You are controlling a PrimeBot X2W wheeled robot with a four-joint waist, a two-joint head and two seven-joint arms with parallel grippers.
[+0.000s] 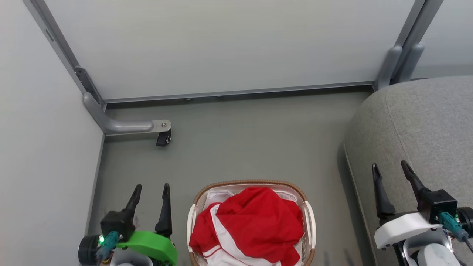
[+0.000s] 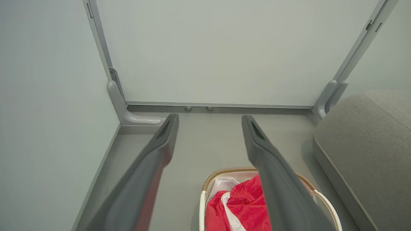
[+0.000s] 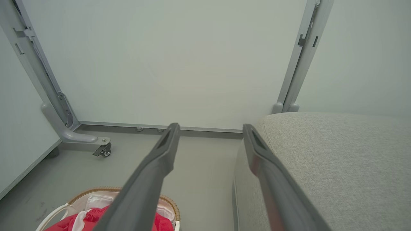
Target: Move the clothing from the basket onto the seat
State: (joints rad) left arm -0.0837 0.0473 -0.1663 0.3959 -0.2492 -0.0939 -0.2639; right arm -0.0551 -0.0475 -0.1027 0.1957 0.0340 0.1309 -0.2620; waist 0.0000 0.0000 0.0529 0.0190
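Note:
The red clothing (image 1: pixel 255 225) with white panels is heaped in the basket (image 1: pixel 309 221), a white basket with a brown woven rim on the floor at the bottom middle of the head view. The grey seat (image 1: pixel 425 129) fills the right side. My left gripper (image 1: pixel 151 192) stands open and empty over the floor, left of the basket. My right gripper (image 1: pixel 391 170) stands open and empty above the seat's front edge. The left wrist view shows the clothing (image 2: pixel 244 208), the basket (image 2: pixel 224 171) and the seat (image 2: pixel 369 144). The right wrist view shows the clothing (image 3: pixel 93 215), the basket (image 3: pixel 93 192) and the seat (image 3: pixel 337 160).
Pale partition panels close off the back and left, held by grey metal posts. A grey foot with a black caster (image 1: pixel 163 138) juts onto the floor at the back left. Bare grey floor (image 1: pixel 251 144) lies between the basket and the back panel.

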